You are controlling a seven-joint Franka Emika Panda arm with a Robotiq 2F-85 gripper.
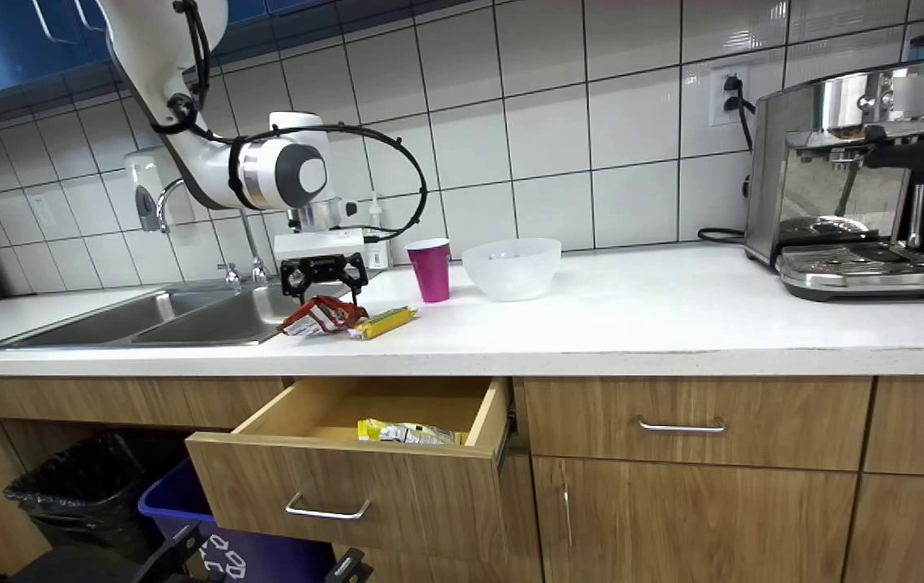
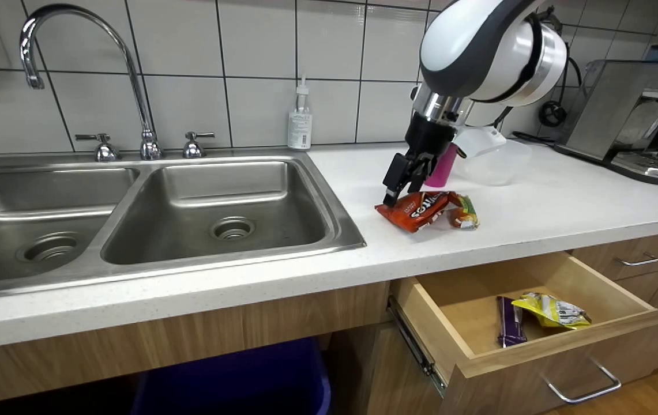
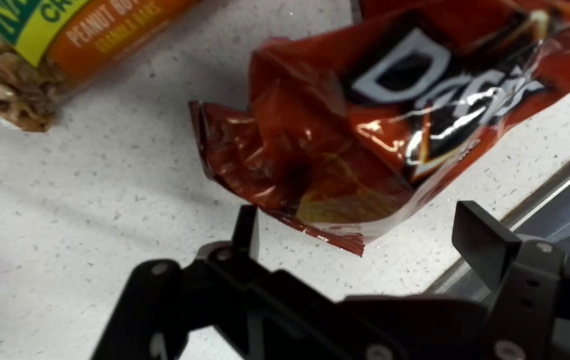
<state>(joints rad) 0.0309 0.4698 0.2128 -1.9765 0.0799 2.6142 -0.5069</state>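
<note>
My gripper (image 3: 357, 212) is open and points down over the near end of a red Doritos bag (image 3: 374, 125). One fingertip is close to the bag's crimped edge; I cannot tell if they touch. The other fingertip is apart from it, toward the sink. Nothing is held. In both exterior views the gripper (image 1: 327, 295) (image 2: 402, 195) is just above the bag (image 1: 317, 317) (image 2: 418, 210), which lies on the white counter beside the sink. A granola bar in a yellow, green and orange wrapper (image 3: 100, 37) lies beside the bag, also in both exterior views (image 1: 387, 322) (image 2: 464, 214).
A pink cup (image 1: 431, 271) and a translucent bowl (image 1: 513, 274) stand behind. A steel double sink (image 2: 329, 248) adjoins. An open drawer (image 1: 332, 486) below holds a yellow packet (image 2: 553, 311) and a purple-wrapped bar (image 2: 510, 325). A coffee machine (image 1: 850, 186) and soap bottle (image 2: 300, 124) stand near the wall.
</note>
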